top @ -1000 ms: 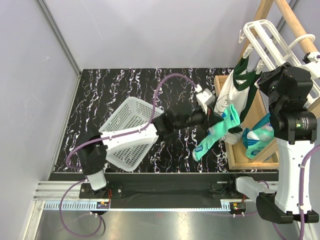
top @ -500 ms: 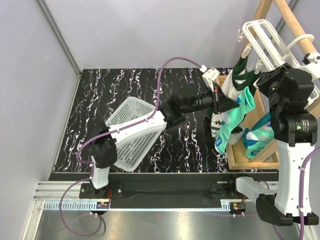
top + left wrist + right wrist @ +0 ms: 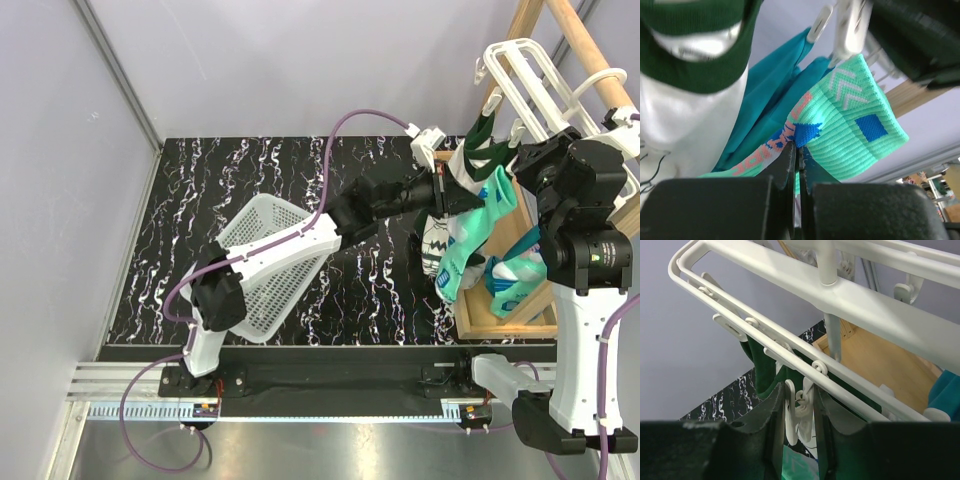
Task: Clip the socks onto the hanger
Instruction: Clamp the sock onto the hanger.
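Observation:
A mint-green sock (image 3: pixel 468 245) with a blue patch hangs from my left gripper (image 3: pixel 472 200), which is shut on its cuff just below the white hanger (image 3: pixel 530 75). In the left wrist view the sock (image 3: pixel 855 125) spreads above the closed fingers of the left gripper (image 3: pixel 799 156), with white clips (image 3: pixel 847 25) right over it. My right gripper (image 3: pixel 799 415) is shut on a dangling white clip (image 3: pixel 796 412) under the hanger's bar (image 3: pixel 790 275), and a bit of mint sock (image 3: pixel 795 465) shows below. Another sock (image 3: pixel 515 280) hangs over the wooden base.
A white garment with a dark green collar (image 3: pixel 462 180) and a teal cloth (image 3: pixel 772 95) hang from the hanger beside the sock. The white mesh basket (image 3: pixel 265 265) sits tilted on the black marbled table (image 3: pixel 250 180). The wooden pole rack (image 3: pixel 590 50) and its base (image 3: pixel 505 322) stand at the right.
My left arm has swung right and risen, carrying the sock from over the table up to the hanger's clips. The right arm has stayed put on the clip.

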